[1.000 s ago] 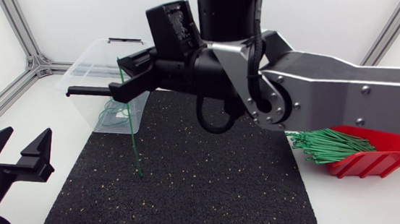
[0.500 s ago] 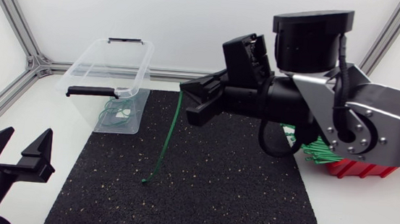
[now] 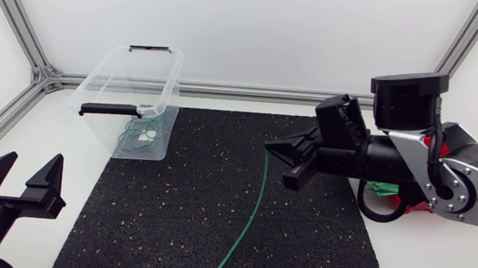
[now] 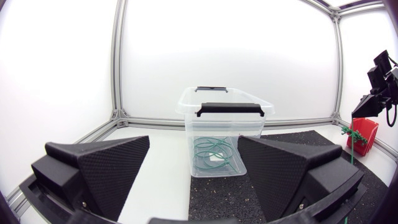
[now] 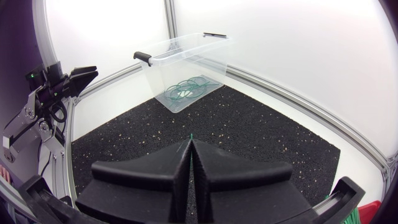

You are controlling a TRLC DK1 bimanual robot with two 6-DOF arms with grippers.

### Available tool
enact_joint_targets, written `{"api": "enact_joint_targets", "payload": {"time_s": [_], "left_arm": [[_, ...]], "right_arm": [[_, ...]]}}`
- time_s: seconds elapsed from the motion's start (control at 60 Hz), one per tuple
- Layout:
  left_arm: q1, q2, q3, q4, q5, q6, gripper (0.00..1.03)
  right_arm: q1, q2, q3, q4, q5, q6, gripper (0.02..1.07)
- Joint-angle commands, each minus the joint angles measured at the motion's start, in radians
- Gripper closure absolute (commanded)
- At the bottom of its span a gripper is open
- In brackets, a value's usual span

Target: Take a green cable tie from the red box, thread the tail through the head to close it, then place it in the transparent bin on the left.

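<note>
Over black mat (image 3: 153, 222), right pincer (image 3: 280, 158) grips green cable tie (image 3: 250, 222)

The red box (image 3: 422, 207) is almost wholly hidden behind the right arm (image 3: 469, 184). Only slivers of its wall show, and the bundle of ties (image 3: 380, 192) in it peeks out from under the arm. The green cable tie (image 3: 249, 217) is held at its far end, the tail, between the pressed-together fingers of the right gripper (image 3: 274, 150). Its near end runs to the head view's edge. The left gripper (image 3: 31, 168) is cut off at the near left corner. The tie loops (image 4: 214, 151) in the transparent bin (image 4: 255, 124) overlap too much to count.
</note>
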Motion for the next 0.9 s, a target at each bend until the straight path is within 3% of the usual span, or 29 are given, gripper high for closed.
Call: {"api": "enact_joint_targets", "payload": {"time_s": [0.0,0.4,0.467,0.517,0.55,0.667,0.767,0.883], "left_arm": [[-0.005,-0.008,-0.038,-0.027,0.007,-0.013,0.04],[0.0,-0.008,-0.038,-0.027,0.007,-0.013,0.04],[0.0,-0.008,-0.038,-0.027,0.007,-0.013,0.04],[-0.002,-0.008,-0.038,-0.027,0.007,-0.013,0.04],[-0.004,-0.008,-0.038,-0.027,0.007,-0.013,0.04],[-0.004,-0.007,-0.038,-0.027,0.007,-0.013,0.04],[-0.005,-0.007,-0.038,-0.027,0.007,-0.013,0.04],[-0.007,-0.005,-0.038,-0.03,0.007,-0.013,0.04]], "right_arm": [[-0.003,-0.027,0.005,-0.015,0.004,-0.013,0.99],[-0.061,0.094,0.033,0.039,0.033,-0.013,0.97],[-0.066,0.109,0.022,0.051,0.062,-0.024,0.83],[-0.072,0.114,0.017,0.055,0.07,-0.032,0.62],[-0.072,0.116,0.017,0.05,0.077,-0.052,0.54],[-0.072,0.12,0.06,-0.031,0.099,-0.125,0.34],[-0.072,0.108,0.108,-0.114,0.106,-0.208,0.26],[-0.051,0.096,0.158,-0.245,0.077,-0.354,0.24]]}}
